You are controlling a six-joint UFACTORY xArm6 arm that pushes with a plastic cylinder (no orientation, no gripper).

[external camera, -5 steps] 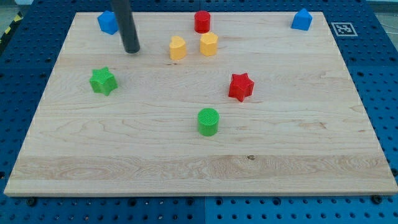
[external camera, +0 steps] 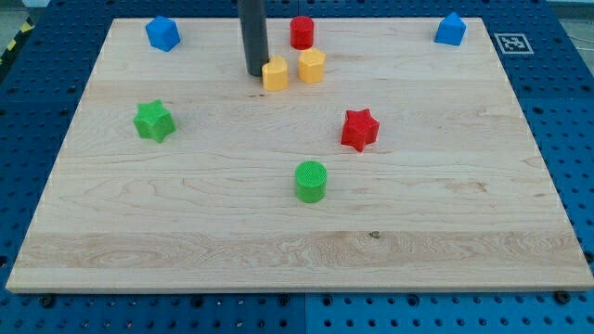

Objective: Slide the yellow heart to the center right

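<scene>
Pressing against the left side of the yellow heart [external camera: 275, 73] at the far centre of the board [external camera: 186, 232], your tip [external camera: 254, 72] grips nothing, merely pushing rightward, though the yellow hexagon [external camera: 312, 66] sits just beside it

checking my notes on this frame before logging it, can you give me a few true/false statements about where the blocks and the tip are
1. My tip is at the left side of the yellow heart, touching it or nearly so. True.
2. The yellow hexagonal block lies to the view's left of the yellow heart. False: it lies just to the heart's right.
3. The red cylinder is near the view's top edge of the board. True.
4. The green star is on the board's right half. False: it is on the left half; the red star is right of centre.
5. A blue block sits near each top corner, and. True.
6. The green cylinder touches the red star. False: they are apart.
</scene>
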